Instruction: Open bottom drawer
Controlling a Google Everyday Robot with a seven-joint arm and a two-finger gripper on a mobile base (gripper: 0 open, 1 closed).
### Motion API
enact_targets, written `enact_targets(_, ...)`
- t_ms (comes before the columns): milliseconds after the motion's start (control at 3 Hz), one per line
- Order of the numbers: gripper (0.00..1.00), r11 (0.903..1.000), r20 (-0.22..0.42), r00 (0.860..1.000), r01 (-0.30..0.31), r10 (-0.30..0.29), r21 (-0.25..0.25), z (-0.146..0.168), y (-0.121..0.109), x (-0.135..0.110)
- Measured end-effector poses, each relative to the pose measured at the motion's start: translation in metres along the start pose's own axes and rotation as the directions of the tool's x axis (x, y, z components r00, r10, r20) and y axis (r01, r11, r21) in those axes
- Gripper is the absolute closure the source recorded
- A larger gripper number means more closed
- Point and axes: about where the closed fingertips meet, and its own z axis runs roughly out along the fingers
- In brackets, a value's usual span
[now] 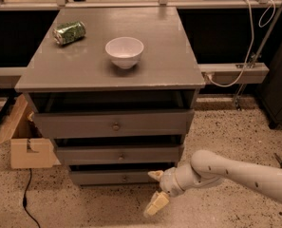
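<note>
Camera view: looks down on a grey cabinet (83,75) with three drawer fronts, and one arm comes in from the right
Cardboard box (29,151): on the floor just beside the left side of the cabinet, no part of the task
Green can (69,33): lies on its side at the back left of the cabinet top
White bowl (125,51): upright on the top, near the middle, to the right of the can
Bottom drawer (93,177): the lowest and narrowest front, close to the floor; I judge it shut or nearly shut; its long axis runs left to right, so it must be pulled toward the camera
Knob (125,178): tiny and round, in the centre of this front, nothing touching it
Gripper (155,190): low, near the floor, in front of the right part of the bottom drawer; its two pale fingers are spread apart, one above the other, with nothing between them
Relation: the knob is to the left of the gripper and a little higher, near but apart; the upper finger is very close to the front, and I cannot tell if it touches
Coming move: I think a short shift to the left, then closing on the knob
Arm (235,170): reaches in from the right edge, low over the floor
</note>
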Motion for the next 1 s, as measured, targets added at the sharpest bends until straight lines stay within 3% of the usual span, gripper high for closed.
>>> enact_targets(333,0.0,0.9982,-0.026,0.998,0.049,-0.048,0.033,0.015,-0.024,0.02)
enact_targets(1000,0.0,0.9861,-0.076,0.987,0.148,-0.143,0.074,0.045,-0.102,0.082)
